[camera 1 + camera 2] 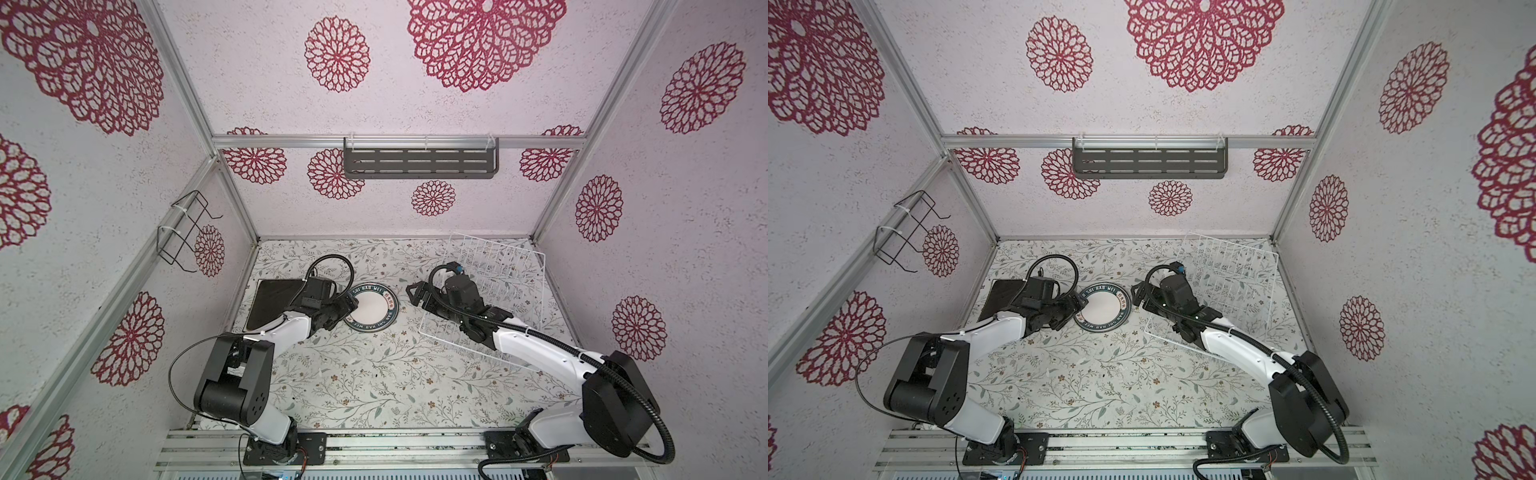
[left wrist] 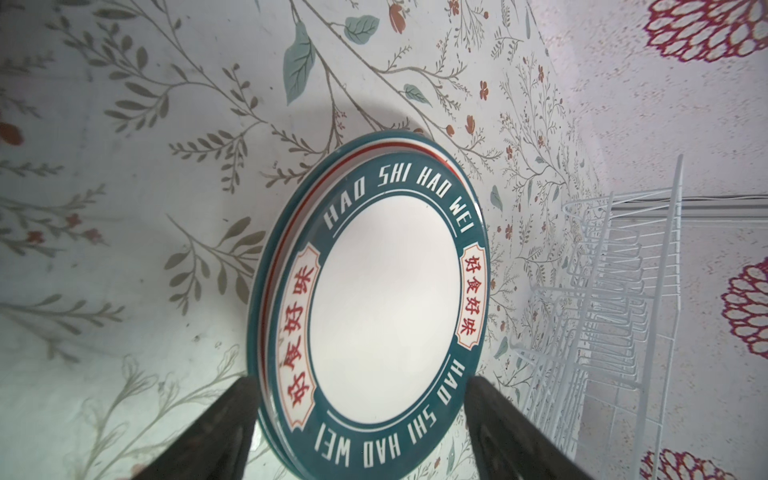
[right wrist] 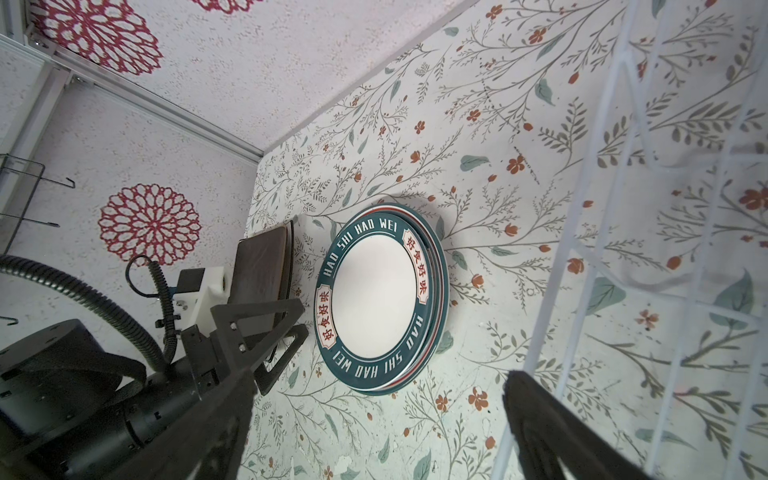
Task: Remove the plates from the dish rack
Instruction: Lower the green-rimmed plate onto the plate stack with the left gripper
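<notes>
I see the round plates (image 1: pixel 371 309) stacked flat on the table (image 1: pixel 374 386), near the middle and to the left of the dish rack (image 1: pixel 498 257). They are well apart from the rack. The top plate (image 2: pixel 382 307) has a white centre and a dark-teal rim. On the rim I read "HAO SHI HAO WEI" in white capital letters, printed two times around the ring. Between the two lines there are two cream panels, each with the red characters 好食好味. Under this plate more rims show, one of them with a thin red line.

The left pincer (image 1: pixel 352 306) is at the left edge of the stack. Its jaws stand wide, one on each side of the near rim in the left wrist view, and they do not clamp the plate. The right pincer (image 1: pixel 413 296) hangs between the stack and the rack, also wide, with nothing in it.

The black square plate (image 1: pixel 274 303) lies flat at the far left of the table, partly under the left arm. I find no writing on it.
</notes>
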{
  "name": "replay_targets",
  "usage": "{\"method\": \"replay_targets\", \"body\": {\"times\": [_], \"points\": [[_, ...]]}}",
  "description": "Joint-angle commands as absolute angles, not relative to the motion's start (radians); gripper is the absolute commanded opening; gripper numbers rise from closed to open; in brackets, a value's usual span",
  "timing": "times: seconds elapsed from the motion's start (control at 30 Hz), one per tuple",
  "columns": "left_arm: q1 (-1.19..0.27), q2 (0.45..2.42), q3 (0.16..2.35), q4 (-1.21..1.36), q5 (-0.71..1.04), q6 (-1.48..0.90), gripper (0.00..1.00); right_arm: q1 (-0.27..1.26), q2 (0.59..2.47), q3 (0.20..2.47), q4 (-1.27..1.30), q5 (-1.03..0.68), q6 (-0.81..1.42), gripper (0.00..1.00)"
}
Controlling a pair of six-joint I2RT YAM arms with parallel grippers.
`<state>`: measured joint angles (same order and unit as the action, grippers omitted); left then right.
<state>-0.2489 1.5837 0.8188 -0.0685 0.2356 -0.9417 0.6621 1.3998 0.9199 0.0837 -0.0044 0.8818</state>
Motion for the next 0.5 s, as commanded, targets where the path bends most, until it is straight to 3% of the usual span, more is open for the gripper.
{"method": "replay_targets", "body": {"times": [0.0,0.47], "points": [[-0.25,1.614,0.841,-0.041,0.254,-0.949,0.83,0.665,1.36,0.942,0.091,0.009,0.859,0.97],[-0.258,1.646,0.859,-0.013,0.288,-0.963,0.83,0.666,1.359,0.942,0.089,0.018,0.857,0.97]]}}
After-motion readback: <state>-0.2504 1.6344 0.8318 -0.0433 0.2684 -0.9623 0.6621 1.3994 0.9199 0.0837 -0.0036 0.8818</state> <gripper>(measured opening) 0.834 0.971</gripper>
